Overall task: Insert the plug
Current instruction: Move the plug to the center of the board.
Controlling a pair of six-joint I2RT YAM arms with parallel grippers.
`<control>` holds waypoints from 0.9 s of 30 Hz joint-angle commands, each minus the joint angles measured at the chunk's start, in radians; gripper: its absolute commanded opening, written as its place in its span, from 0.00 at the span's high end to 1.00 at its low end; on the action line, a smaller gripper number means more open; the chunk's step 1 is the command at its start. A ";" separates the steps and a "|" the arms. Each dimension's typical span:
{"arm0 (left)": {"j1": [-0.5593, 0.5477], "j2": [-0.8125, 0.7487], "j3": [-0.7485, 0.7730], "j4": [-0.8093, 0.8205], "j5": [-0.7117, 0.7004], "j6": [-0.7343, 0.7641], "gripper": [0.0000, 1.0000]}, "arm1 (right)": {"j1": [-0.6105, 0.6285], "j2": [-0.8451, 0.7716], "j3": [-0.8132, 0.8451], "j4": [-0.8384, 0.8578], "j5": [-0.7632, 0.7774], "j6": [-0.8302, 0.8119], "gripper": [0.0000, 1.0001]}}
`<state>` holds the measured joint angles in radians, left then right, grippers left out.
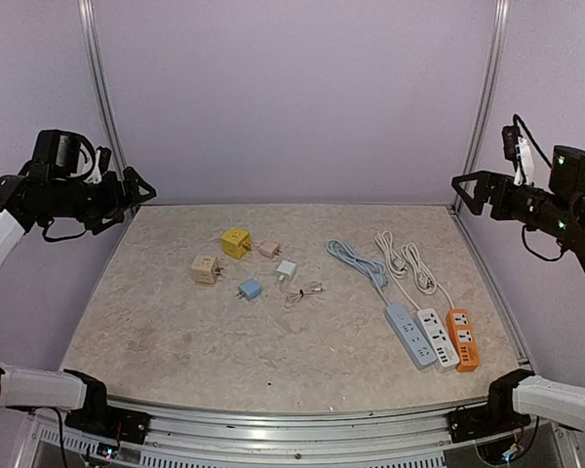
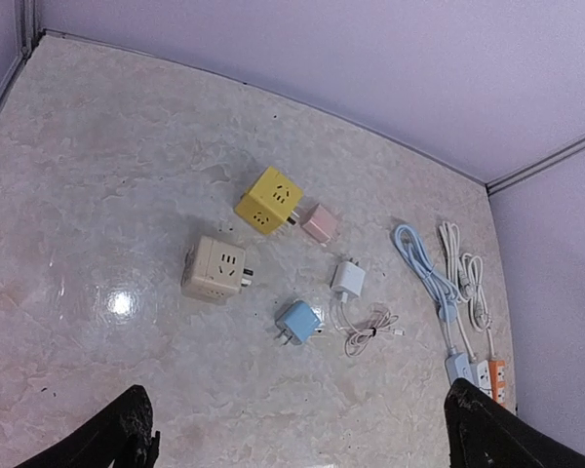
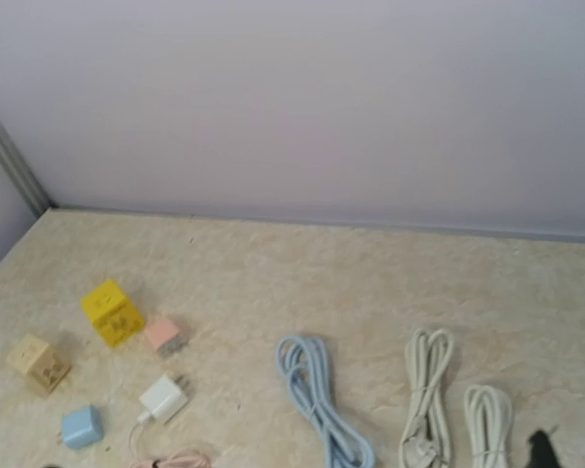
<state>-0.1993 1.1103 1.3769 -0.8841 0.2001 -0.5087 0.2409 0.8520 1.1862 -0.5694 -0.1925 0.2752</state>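
Three small plugs lie mid-table: a pink one [image 1: 269, 250] [image 2: 320, 223] [image 3: 163, 333], a white charger [image 1: 287, 269] [image 2: 348, 280] [image 3: 163, 398] with a coiled pink cable [image 1: 304, 292], and a blue one [image 1: 250, 289] [image 2: 297, 322] [image 3: 81, 427]. Beside them stand a yellow cube socket [image 1: 236, 242] [image 2: 269, 199] and a beige cube socket [image 1: 206, 269] [image 2: 214, 268]. My left gripper [image 1: 136, 205] [image 2: 307, 439] hangs open high over the table's left edge, holding nothing. My right gripper [image 1: 463, 193] hangs open high at the right edge, also with nothing in it; only one fingertip [image 3: 540, 450] shows in its wrist view.
Blue [image 1: 409, 333], white [image 1: 438, 337] and orange [image 1: 463, 338] power strips lie side by side at the front right. Their bundled cords [image 1: 356, 259] [image 3: 322, 405] run toward the back. Purple walls and metal posts [image 1: 97, 88] enclose the table.
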 commanded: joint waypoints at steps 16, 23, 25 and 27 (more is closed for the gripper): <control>-0.128 0.229 -0.162 0.108 -0.268 -0.091 0.01 | -0.015 0.061 -0.139 -0.017 0.026 -0.022 0.00; -0.240 0.337 -0.132 0.155 -0.293 -0.070 0.01 | -0.016 0.088 -0.230 0.019 0.032 -0.014 0.00; -0.270 0.341 -0.124 0.172 -0.291 -0.068 0.01 | -0.016 0.092 -0.249 0.030 0.047 -0.007 0.00; -0.302 0.338 -0.121 0.198 -0.284 -0.067 0.01 | -0.015 0.093 -0.267 0.044 0.049 0.004 0.00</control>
<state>-0.4530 1.4570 1.2240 -0.7498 -0.0681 -0.5919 0.2398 0.9417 0.9539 -0.5648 -0.1589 0.2573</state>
